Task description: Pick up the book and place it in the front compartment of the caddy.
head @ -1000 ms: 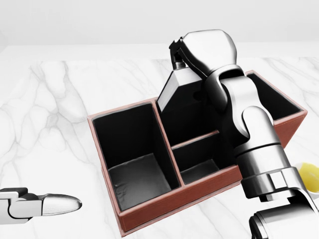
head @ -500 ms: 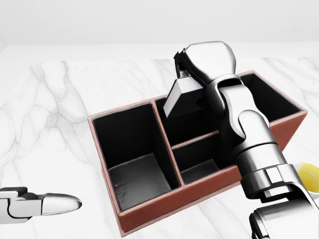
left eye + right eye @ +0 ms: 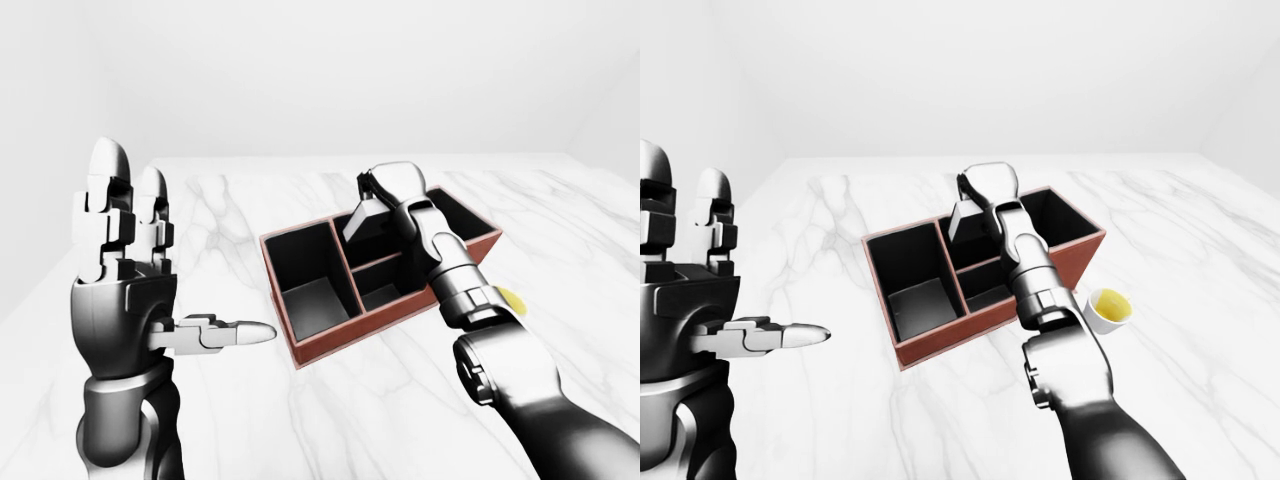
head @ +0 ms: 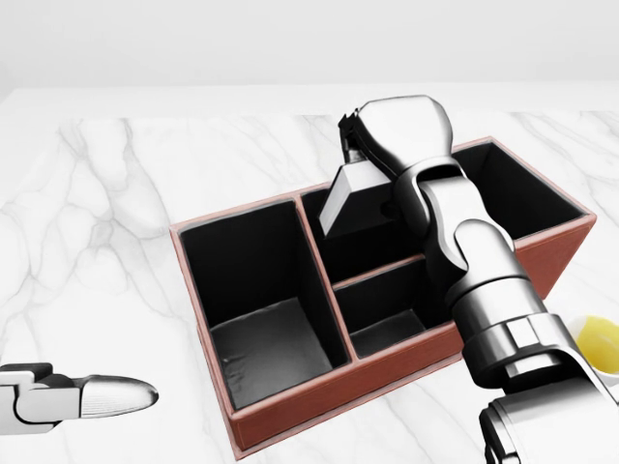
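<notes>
Red-brown caddy [image 4: 319, 406] with black-lined compartments; right hand [image 4: 392, 135] grips tilted book [image 4: 350, 198] above its upper-middle compartment; left hand [image 3: 125, 290] open.

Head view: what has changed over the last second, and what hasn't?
The right hand has lowered the book into the caddy, into the middle compartment at the view's top; it shows less above the rim and remains gripped. The caddy, left hand and yellow cup stayed put.
</notes>
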Available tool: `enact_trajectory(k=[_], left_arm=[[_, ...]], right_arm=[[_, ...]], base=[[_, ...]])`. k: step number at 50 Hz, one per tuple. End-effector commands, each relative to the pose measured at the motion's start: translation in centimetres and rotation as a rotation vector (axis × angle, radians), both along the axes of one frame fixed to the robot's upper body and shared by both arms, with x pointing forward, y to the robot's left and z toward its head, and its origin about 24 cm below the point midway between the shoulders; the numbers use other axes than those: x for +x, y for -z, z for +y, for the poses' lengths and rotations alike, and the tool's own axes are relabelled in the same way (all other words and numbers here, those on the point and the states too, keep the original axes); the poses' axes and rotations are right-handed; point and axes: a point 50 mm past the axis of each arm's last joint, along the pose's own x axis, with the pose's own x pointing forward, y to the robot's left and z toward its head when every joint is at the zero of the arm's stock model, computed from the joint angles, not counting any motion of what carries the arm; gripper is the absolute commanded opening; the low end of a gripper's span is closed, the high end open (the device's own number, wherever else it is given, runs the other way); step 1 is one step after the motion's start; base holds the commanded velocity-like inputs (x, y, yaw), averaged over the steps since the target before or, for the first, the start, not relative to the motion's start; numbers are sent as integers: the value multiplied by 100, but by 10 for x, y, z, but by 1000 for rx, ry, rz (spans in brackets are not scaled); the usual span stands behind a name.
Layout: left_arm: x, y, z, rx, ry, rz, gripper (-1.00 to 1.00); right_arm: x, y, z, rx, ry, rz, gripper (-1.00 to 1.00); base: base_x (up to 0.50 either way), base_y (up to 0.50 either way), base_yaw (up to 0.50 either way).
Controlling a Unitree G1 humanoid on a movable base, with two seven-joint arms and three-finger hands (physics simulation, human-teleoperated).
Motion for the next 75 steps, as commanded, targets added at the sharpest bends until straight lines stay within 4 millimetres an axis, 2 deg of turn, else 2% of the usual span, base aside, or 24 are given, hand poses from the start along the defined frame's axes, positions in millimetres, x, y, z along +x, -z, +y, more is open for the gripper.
enact_trajectory(k=[1,20,75], left_arm=[[-1,-1,0,0,0,-8,100],[0,0,0,0,-1,-1,100],[0,-1,0,1,2,-3,100]], right_arm=[[4,-3,-4,2,23,-52,-100],[4,11,-2,-8,27,-45,-100],[1,33,4,-21,27,-55,-100]], base=[[0,0,0],[0,0,0],[0,0,0]])
